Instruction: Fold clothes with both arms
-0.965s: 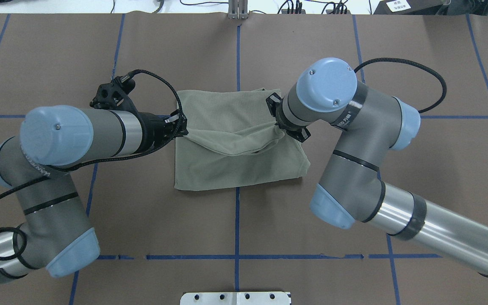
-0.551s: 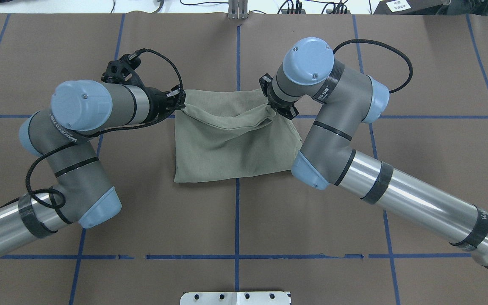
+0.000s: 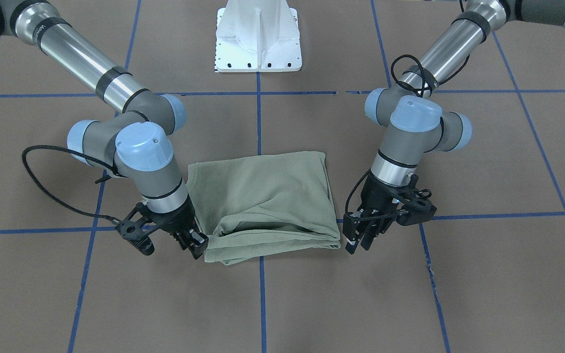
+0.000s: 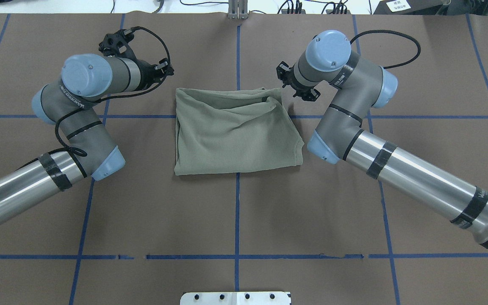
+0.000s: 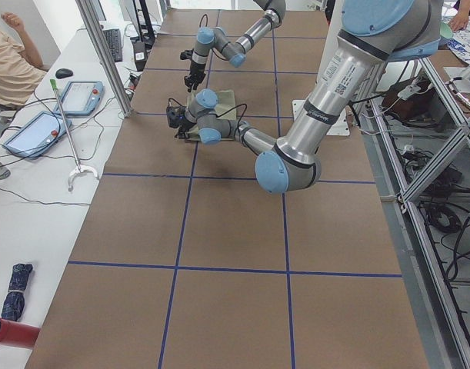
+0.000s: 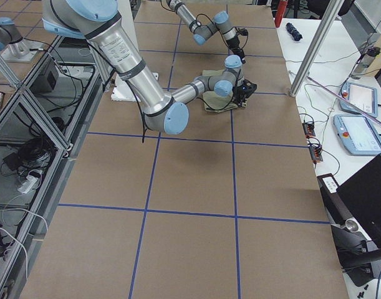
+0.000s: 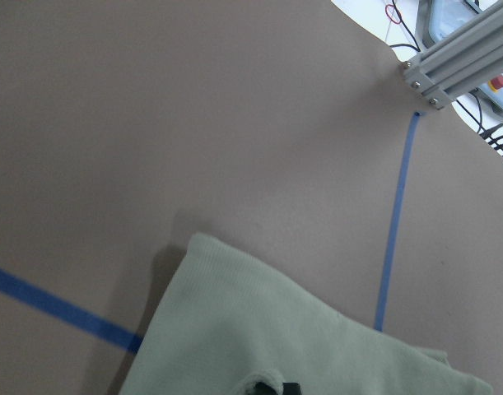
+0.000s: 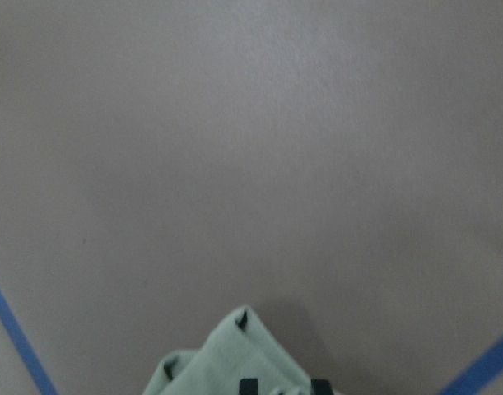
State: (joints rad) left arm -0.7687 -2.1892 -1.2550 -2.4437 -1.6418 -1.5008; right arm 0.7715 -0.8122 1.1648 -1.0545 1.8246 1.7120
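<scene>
The sage-green shirt (image 4: 235, 135) was found lying flat on the brown worktop (image 4: 235, 220), straight out from the white pedestal base (image 3: 258, 39) and well apart from it, folded into a rough rectangle several layers thick. The edge nearest the base was seen to be smooth and straight, while the edge farthest from the base was puckered, with the upper layer slack and creased. The left gripper (image 3: 358, 245) and the right gripper (image 3: 195, 247) were poised just beside the two corners farthest from the base, one at each; the jaws of both were parted and nothing was held in them. The knit was judged to be light, soft and wholly limp, so that no shape would be kept once it was lifted and any unsupported span would sag. Some slipping of layer over layer was to be expected. A hold was therefore judged best taken at two corners at once, low against the worktop, with every layer pinched together and the cloth kept lightly taut between the arms.
</scene>
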